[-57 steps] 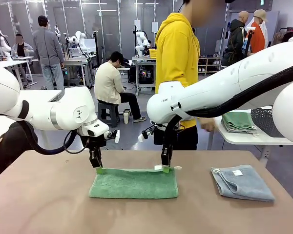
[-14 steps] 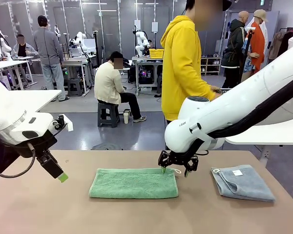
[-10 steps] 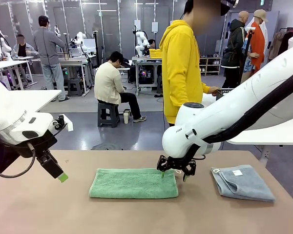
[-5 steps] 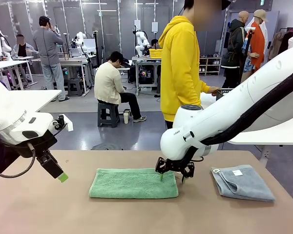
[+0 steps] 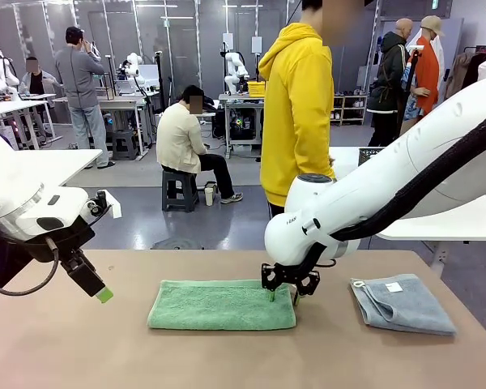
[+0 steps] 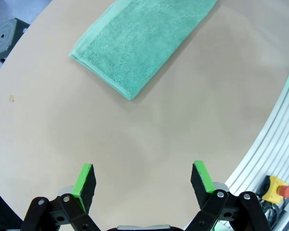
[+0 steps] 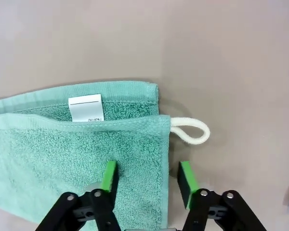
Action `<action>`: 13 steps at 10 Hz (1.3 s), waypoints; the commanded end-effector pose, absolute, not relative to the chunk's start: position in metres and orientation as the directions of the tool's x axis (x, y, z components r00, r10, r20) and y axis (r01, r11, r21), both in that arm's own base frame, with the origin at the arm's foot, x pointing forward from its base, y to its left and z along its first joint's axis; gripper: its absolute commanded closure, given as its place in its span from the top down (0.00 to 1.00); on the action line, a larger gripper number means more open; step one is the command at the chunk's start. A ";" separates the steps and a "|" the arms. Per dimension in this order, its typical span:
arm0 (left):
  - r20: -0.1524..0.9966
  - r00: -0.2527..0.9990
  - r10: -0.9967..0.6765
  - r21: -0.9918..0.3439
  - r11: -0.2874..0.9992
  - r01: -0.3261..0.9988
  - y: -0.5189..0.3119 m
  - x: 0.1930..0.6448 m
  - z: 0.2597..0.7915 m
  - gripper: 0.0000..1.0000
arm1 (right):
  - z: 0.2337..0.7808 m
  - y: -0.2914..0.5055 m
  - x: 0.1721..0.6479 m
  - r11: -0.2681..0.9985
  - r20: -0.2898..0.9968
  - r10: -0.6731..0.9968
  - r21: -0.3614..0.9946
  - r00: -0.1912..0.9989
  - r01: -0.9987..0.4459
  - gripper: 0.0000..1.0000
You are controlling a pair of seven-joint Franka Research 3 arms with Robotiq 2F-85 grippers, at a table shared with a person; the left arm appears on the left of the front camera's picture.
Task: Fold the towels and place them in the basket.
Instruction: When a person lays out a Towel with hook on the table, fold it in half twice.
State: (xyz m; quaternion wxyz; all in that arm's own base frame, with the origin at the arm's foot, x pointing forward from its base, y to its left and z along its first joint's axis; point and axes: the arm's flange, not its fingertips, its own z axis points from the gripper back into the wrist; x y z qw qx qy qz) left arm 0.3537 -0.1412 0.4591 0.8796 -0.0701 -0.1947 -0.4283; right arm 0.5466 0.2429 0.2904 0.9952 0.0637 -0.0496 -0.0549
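Observation:
A sea-green towel (image 5: 221, 305) lies folded into a long strip at the table's middle. My right gripper (image 5: 283, 296) is down at its right end. In the right wrist view its jaws are still apart: one fingertip (image 7: 109, 175) rests on the towel (image 7: 77, 144), the other on the table beside the hem. The towel's white label (image 7: 85, 108) and loop (image 7: 192, 132) lie just ahead. A grey-blue towel (image 5: 401, 302) lies folded at the right. My left gripper (image 5: 104, 295) hangs open over the left table edge, off the towel (image 6: 139, 43). The basket is hidden.
A person in a yellow hoodie (image 5: 296, 105) stands at the far side, turned to a white side table (image 5: 437, 220). An emergency stop button (image 6: 272, 185) sits on the rail by the table's edge. Bare tabletop (image 5: 81, 348) runs along the front.
The right gripper has sunk a little onto the green towel's right end and its jaws have drawn closer. The left arm has risen and moved off to the left. The person has turned and shifted.

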 end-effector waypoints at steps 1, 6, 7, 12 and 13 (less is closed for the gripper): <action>0.396 0.565 -0.724 0.061 0.634 0.771 -0.144 0.352 0.459 1.00 | 0.286 0.250 0.547 0.985 0.095 -0.145 0.105 0.985 0.135 0.00; 0.396 0.565 -0.724 0.061 0.634 0.771 -0.144 0.352 0.459 1.00 | 0.288 0.248 0.548 0.985 0.094 -0.146 0.106 0.985 0.136 0.00; 0.396 0.565 -0.724 0.061 0.634 0.771 -0.144 0.352 0.459 1.00 | 0.289 0.247 0.547 0.985 0.096 -0.147 0.107 0.984 0.136 0.00; 0.396 0.565 -0.724 0.061 0.634 0.771 -0.144 0.352 0.459 1.00 | 0.310 0.227 0.538 0.994 0.127 -0.071 0.090 0.989 0.060 0.00; 0.396 0.565 -0.724 0.061 0.634 0.771 -0.144 0.352 0.459 1.00 | 0.318 0.210 0.538 0.999 0.130 -0.002 0.042 0.992 -0.003 0.00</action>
